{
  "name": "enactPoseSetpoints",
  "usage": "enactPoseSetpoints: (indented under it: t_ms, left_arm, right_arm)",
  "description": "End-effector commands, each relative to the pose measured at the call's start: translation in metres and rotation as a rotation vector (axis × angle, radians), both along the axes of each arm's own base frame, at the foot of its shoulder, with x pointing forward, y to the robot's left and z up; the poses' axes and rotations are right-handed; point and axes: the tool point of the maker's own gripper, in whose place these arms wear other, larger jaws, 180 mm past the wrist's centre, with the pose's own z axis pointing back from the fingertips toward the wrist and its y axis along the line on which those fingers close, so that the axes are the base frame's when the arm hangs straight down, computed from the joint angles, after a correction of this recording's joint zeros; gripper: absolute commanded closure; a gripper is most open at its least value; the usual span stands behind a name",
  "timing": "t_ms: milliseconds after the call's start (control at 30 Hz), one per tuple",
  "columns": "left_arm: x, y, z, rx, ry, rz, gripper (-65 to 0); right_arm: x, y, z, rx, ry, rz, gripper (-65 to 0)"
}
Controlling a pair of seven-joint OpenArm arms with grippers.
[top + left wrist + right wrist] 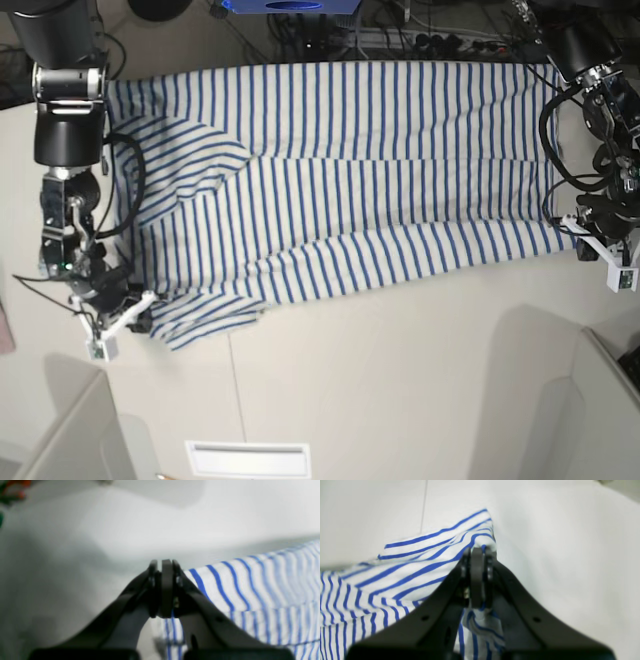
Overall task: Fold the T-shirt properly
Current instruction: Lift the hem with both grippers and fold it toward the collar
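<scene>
Nearest in the base view is the bare near part of the pale, smooth tabletop (380, 400), with a thin seam running toward the cloth. Just beyond it lies the T-shirt (340, 190), a large white short-sleeved cloth shirt with thin blue stripes, spread wide across the middle and far part of the table from the left side to the right side. Its near edge is drawn up over the body, so a doubled band of cloth runs slantwise, lower at the left and higher at the right. At the near left corner of that band, the right gripper (477, 552), a black two-fingered claw, has its fingers pressed together with a bunched tuck of striped cloth pinched between them; cloth wraps around its tips in the right wrist view. At the right end of the band, the left gripper (163, 563), of the same black make, is likewise squeezed together on the shirt's edge, striped cloth showing below and beside its tips. A folded sleeve lies at the far left, and dark cables (420, 40) crowd the far edge.
</scene>
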Motion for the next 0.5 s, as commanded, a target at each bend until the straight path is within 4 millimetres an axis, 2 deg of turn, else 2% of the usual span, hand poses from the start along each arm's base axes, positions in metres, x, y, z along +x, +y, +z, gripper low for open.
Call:
enactPoseSetpoints:
  t_ms: [0,167,300,467]
  left_arm:
    - [0.005,-0.001,0.022,0.039,-0.064,-0.029,0.0]
    - [-0.014,-0.012,0.022,0.083,-0.042,-0.065,0.0]
    - [-0.018,-0.012,0.019,0.084,-0.031,-0.067,0.0]
    - [-0.023,-0.011,0.015,0.092,-0.011,-0.071,0.0]
  right_arm:
    - [0.007,-0.013,0.021,0.000,-0.052,-0.023,0.0]
    - [-0.013,-0.028,0.031,0.009,-0.055,-0.070,0.0]
    - [-0.023,-0.031,0.034,-0.002,-0.044,-0.072,0.0]
    - [-0.034,-0.033,0.026,-0.013,-0.004,-0.068,0.0]
